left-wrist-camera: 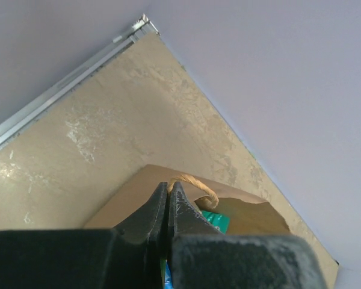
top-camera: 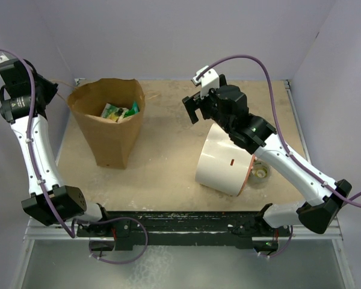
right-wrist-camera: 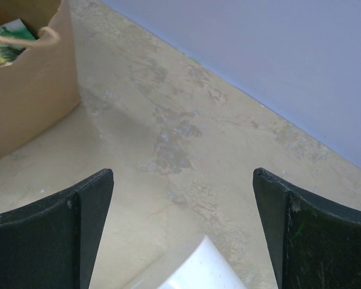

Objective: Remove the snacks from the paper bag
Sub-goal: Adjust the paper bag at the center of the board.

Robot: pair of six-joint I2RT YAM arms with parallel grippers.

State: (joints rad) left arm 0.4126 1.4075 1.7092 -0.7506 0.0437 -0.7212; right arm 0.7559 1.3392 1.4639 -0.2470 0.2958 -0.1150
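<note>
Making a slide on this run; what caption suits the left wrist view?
Left gripper pinched shut on the paper bag's twisted handle, green snack peeking inside.

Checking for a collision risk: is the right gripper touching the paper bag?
Apart: the top view shows bare table between the right gripper and the paper bag.
</note>
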